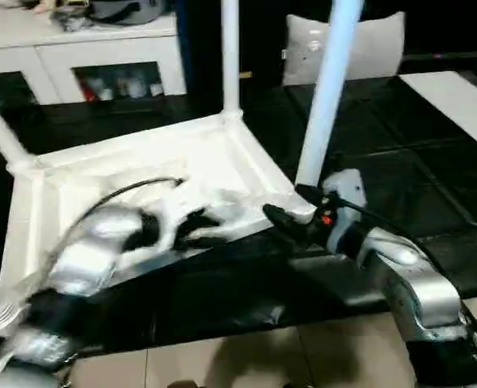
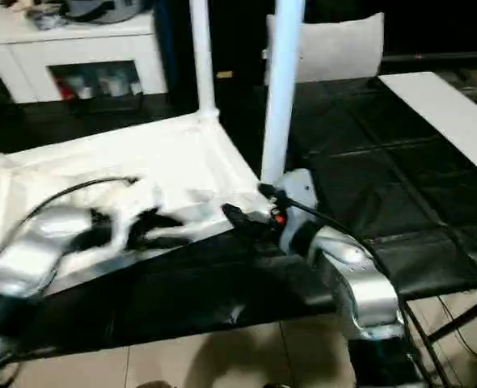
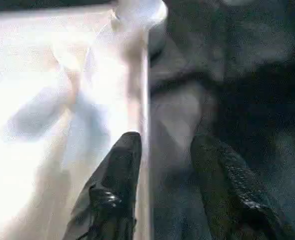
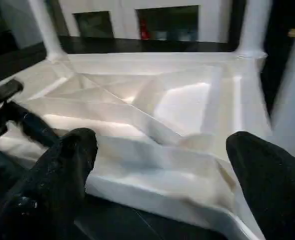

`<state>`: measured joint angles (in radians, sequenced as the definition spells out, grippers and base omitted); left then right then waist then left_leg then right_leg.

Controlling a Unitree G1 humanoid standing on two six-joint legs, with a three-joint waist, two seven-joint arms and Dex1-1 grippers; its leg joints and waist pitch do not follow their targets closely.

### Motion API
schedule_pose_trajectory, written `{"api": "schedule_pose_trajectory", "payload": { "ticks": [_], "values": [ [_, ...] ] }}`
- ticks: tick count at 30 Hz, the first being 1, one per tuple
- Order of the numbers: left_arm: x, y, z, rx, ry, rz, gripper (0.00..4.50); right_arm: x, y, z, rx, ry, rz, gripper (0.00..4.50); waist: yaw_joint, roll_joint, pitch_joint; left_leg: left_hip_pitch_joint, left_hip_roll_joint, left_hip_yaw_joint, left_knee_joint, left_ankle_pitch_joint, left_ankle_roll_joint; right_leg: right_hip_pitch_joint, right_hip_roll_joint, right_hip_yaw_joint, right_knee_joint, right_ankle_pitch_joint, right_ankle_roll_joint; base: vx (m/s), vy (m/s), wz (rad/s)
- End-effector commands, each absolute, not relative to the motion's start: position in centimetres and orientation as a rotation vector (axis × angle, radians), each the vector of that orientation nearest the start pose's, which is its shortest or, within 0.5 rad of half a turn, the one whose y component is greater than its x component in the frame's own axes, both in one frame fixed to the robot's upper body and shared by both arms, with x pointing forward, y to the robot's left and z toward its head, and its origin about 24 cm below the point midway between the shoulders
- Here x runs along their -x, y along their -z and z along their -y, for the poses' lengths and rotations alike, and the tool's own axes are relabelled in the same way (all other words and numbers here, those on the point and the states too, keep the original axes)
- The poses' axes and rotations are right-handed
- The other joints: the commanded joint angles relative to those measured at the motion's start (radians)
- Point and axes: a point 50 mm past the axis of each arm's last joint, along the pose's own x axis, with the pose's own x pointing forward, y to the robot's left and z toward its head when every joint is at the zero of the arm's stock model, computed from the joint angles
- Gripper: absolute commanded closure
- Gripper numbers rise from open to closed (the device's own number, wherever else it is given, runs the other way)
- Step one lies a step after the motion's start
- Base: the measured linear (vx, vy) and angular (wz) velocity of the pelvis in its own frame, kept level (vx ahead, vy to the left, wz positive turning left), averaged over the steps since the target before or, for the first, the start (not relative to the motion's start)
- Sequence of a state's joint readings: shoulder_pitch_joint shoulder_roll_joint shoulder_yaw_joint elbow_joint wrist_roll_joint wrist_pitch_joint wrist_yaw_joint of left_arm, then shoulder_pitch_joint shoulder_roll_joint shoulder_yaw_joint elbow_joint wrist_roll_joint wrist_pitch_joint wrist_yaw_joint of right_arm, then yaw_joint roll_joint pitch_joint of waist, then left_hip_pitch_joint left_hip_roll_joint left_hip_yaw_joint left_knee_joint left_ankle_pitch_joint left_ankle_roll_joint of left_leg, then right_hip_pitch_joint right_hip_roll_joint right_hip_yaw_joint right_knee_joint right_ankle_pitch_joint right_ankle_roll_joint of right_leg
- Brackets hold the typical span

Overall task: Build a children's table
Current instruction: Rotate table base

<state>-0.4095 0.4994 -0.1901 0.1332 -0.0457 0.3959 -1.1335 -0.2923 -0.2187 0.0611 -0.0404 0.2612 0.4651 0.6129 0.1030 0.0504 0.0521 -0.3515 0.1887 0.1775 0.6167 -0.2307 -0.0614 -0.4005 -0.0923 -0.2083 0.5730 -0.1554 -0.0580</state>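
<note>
Looking down over your forearms, you have the white plastic rectangular table top (image 1: 141, 174) lying upside down on the black padded surface (image 1: 400, 186), ribbed underside up, with white tapered tube legs rising from its sockets: one at the far corner (image 1: 230, 56), one at the near right corner (image 1: 329, 89), and another leaning out at the left (image 1: 0, 129).

Your right tool (image 4: 162, 165) has its black fingers spread wide, above the near right corner with nothing between them. Your left tool (image 3: 162, 165) has its fingers apart too, one on each side of a thin rim wall without clamping it.

The main risk is your right forearm: it sits just beside the base of the near right leg. Swing that arm sideways and you may knock the leg, and if it is only loosely seated it could tilt or pop from its socket. I cannot tell how deeply any leg is pressed home.

The left tool is the second worry. Pull it away at an angle and a finger could catch the rim, dragging the light top across the surface and rocking all the standing legs.
</note>
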Motion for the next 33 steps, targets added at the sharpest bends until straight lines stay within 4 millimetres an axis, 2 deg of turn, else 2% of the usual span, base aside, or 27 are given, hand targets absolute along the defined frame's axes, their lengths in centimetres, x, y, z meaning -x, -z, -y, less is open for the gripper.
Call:
{"api": "schedule_pose_trajectory", "payload": {
  "ticks": [1, 2, 3, 4, 5, 6, 7, 8, 9, 10, 16, 17, 21, 23, 25, 26, 29, 33],
  "values": [
    [-28.7, -8.9, -16.3, -0.385, 1.193, -0.430, 2.16, -29.3, -8.8, 11.8, -0.027, -0.777, -0.157, 0.00, -0.002, -0.004, -0.063, 0.000, 0.064, -0.037, -0.085, -0.112, 0.047, 0.059, -0.098, 0.089, -0.077, -0.354, -0.008, 0.000, 0.000, 0.00],
    [-27.7, -8.8, -17.2, -0.388, 1.187, -0.474, 2.06, -29.9, -8.5, 11.1, -0.005, -0.787, -0.164, 0.00, -0.001, 0.000, -0.062, 0.008, 0.063, -0.034, -0.082, -0.122, 0.041, 0.054, -0.097, 0.090, -0.080, -0.361, -0.010, 0.000, 0.000, 0.00],
    [-26.8, -8.7, -17.7, -0.386, 1.188, -0.518, 1.96, -30.5, -8.3, 10.4, 0.008, -0.801, -0.175, 0.00, -0.002, 0.006, -0.060, 0.005, 0.066, -0.038, -0.085, -0.124, 0.037, 0.056, -0.101, 0.091, -0.073, -0.352, -0.024, 0.000, 0.000, 0.00],
    [-26.3, -8.6, -17.9, -0.382, 1.187, -0.541, 1.96, -30.8, -8.2, 10.1, 0.012, -0.809, -0.183, 0.00, -0.011, 0.002, -0.053, 0.001, 0.065, -0.035, -0.089, -0.148, 0.036, 0.056, -0.095, 0.092, -0.079, -0.365, -0.032, 0.000, 0.000, 0.00],
    [-25.6, -8.4, -18.0, -0.370, 1.186, -0.574, 1.96, -31.4, -8.0, 9.6, 0.034, -0.814, -0.191, 0.00, -0.012, 0.007, -0.053, 0.009, 0.062, -0.035, -0.086, -0.167, 0.028, 0.055, -0.098, 0.093, -0.078, -0.383, -0.037, 0.000, 0.000, 0.00],
    [-25.3, -8.3, -18.0, -0.361, 1.185, -0.590, 1.96, -31.7, -7.9, 9.3, 0.038, -0.814, -0.194, 0.00, -0.018, 0.006, -0.048, 0.006, 0.060, -0.034, -0.089, -0.181, 0.030, 0.055, -0.094, 0.093, -0.084, -0.400, -0.039, 0.000, 0.000, 0.00],
    [-25.2, -8.3, -18.0, -0.358, 1.184, -0.597, 1.96, -31.8, -7.9, 9.3, 0.040, -0.814, -0.195, 0.00, -0.016, 0.007, -0.050, 0.012, 0.062, -0.033, -0.087, -0.191, 0.025, 0.054, -0.097, 0.093, -0.084, -0.410, -0.041, 0.000, 0.000, 0.00],
    [-24.7, -8.2, -18.1, -0.345, 1.171, -0.624, 1.96, -32.4, -7.9, 8.9, 0.031, -0.808, -0.206, 0.00, -0.016, 0.003, -0.047, 0.011, 0.059, -0.032, -0.087, -0.193, 0.029, 0.055, -0.093, 0.093, -0.089, -0.426, -0.031, 0.000, 0.000, 0.00],
    [-24.5, -8.2, -18.1, -0.344, 1.168, -0.630, 1.96, -32.5, -7.9, 8.8, 0.030, -0.807, -0.208, 0.00, -0.016, 0.004, -0.050, 0.013, 0.061, -0.034, -0.087, -0.193, 0.025, 0.056, -0.095, 0.094, -0.083, -0.420, -0.036, 0.000, 0.000, 0.00],
    [-24.3, -8.2, -18.2, -0.343, 1.153, -0.643, 1.96, -32.9, -8.0, 8.5, 0.011, -0.796, -0.207, 0.00, -0.019, 0.005, -0.045, 0.009, 0.061, -0.035, -0.090, -0.197, 0.026, 0.057, -0.093, 0.093, -0.087, -0.428, -0.034, 0.000, 0.000, 0.00],
    [-23.6, -7.5, -19.2, -0.364, 1.080, -0.711, 1.96, -34.4, -8.0, 7.9, 0.005, -0.687, -0.167, 0.00, -0.025, 0.009, -0.051, 0.008, 0.062, -0.036, -0.088, -0.157, 0.020, 0.056, -0.092, 0.100, -0.071, -0.349, -0.055, 0.000, 0.000, 0.00],
    [-23.5, -7.0, -19.7, -0.393, 1.039, -0.744, 1.96, -35.3, -7.8, 8.2, 0.002, -0.561, -0.142, 0.00, -0.028, 0.011, -0.051, 0.008, 0.062, -0.036, -0.089, -0.155, 0.016, 0.055, -0.092, 0.101, -0.068, -0.332, -0.068, 0.000, 0.000, 0.00],
    [-23.8, -6.9, -20.1, -0.421, 0.993, -0.746, 1.96, -35.9, -7.6, 8.9, 0.003, -0.454, -0.129, 0.00, -0.025, 0.014, -0.048, 0.015, 0.060, -0.033, -0.090, -0.191, 0.007, 0.053, -0.090, 0.101, -0.075, -0.361, -0.068, 0.000, 0.000, 0.00],
    [-24.3, -7.1, -20.3, -0.433, 0.949, -0.724, 1.96, -36.6, -7.4, 10.3, 0.008, -0.314, -0.127, 0.00, -0.025, 0.013, -0.049, 0.017, 0.063, -0.034, -0.092, -0.192, 0.000, 0.052, -0.090, 0.102, -0.071, -0.349, -0.068, 0.000, 0.000, 0.00],
    [-24.5, -7.1, -20.3, -0.437, 0.940, -0.718, 1.96, -36.8, -7.3, 10.8, 0.011, -0.272, -0.128, 0.00, -0.023, 0.013, -0.052, 0.016, 0.063, -0.034, -0.091, -0.183, -0.006, 0.053, -0.091, 0.104, -0.065, -0.321, -0.077, 0.000, 0.000, 0.00],
    [-24.6, -7.3, -20.4, -0.444, 0.927, -0.709, 1.96, -37.0, -7.3, 11.5, 0.015, -0.221, -0.126, 0.00, -0.022, 0.011, -0.052, 0.012, 0.062, -0.034, -0.091, -0.175, -0.007, 0.055, -0.091, 0.105, -0.061, -0.302, -0.080, 0.000, 0.000, 0.00],
    [-25.1, -7.5, -20.7, -0.460, 0.886, -0.686, 1.96, -37.6, -7.4, 13.7, 0.029, -0.073, -0.107, 0.00, -0.022, 0.009, -0.054, 0.012, 0.059, -0.032, -0.089, -0.164, -0.004, 0.055, -0.092, 0.106, -0.057, -0.285, -0.089, 0.000, 0.000, 0.00],
    [-25.2, -7.3, -20.8, -0.472, 0.876, -0.685, 1.96, -37.9, -7.6, 14.9, 0.032, -0.014, -0.095, 0.00, -0.018, 0.008, -0.054, 0.010, 0.056, -0.030, -0.086, -0.163, 0.007, 0.057, -0.091, 0.104, -0.059, -0.300, -0.080, 0.000, 0.000, 0.00]
  ]
}}
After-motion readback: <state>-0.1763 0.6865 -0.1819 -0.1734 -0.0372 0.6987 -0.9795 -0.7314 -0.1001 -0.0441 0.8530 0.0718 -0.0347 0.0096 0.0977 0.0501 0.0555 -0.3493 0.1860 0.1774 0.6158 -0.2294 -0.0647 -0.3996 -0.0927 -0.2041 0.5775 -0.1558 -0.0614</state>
